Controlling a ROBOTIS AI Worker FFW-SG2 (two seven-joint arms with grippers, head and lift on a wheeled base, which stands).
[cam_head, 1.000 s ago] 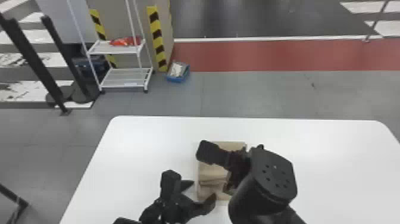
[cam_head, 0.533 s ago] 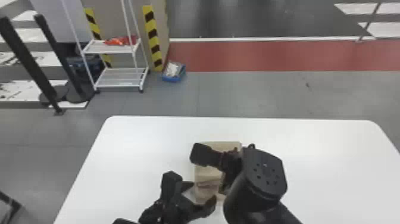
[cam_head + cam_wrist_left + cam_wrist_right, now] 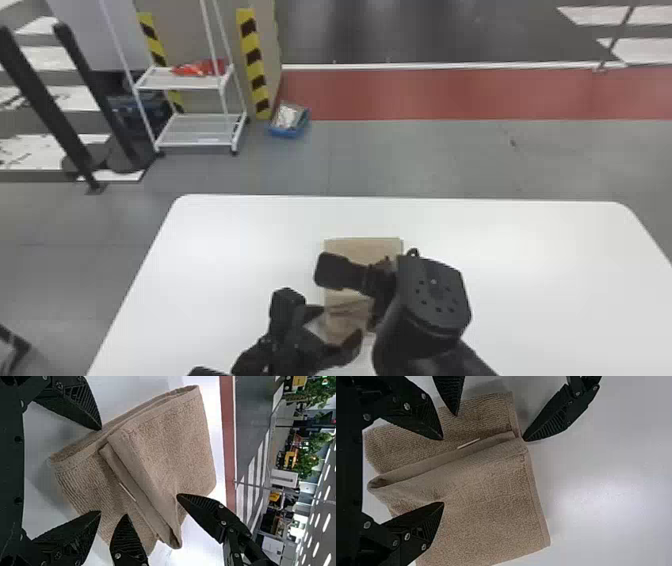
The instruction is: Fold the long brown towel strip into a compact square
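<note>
Towel: here it is, the brown terry-cloth towel [image 3: 362, 244], layered on the table, a smooth flap overlapping its ribbed near part.
Left pincer: the black two-fingered left gripper [image 3: 100, 470] sits at the towel's near left corner, fingers apart, clamping nothing.
Right pincer: the matching black right gripper [image 3: 442, 471] hangs over the towel's right side, fingers apart too, one tip beside a pucker; contact can't be told.
Reason: the pair seem placed either side to control the flap, its slanting fold likely needing straightening for a neat square.
Surface: smooth white rectangular table [image 3: 235, 260], spreading around the towel.
Room: well beyond the towel, a white wire rack [image 3: 192, 131] and blue open box [image 3: 286, 132].
</note>
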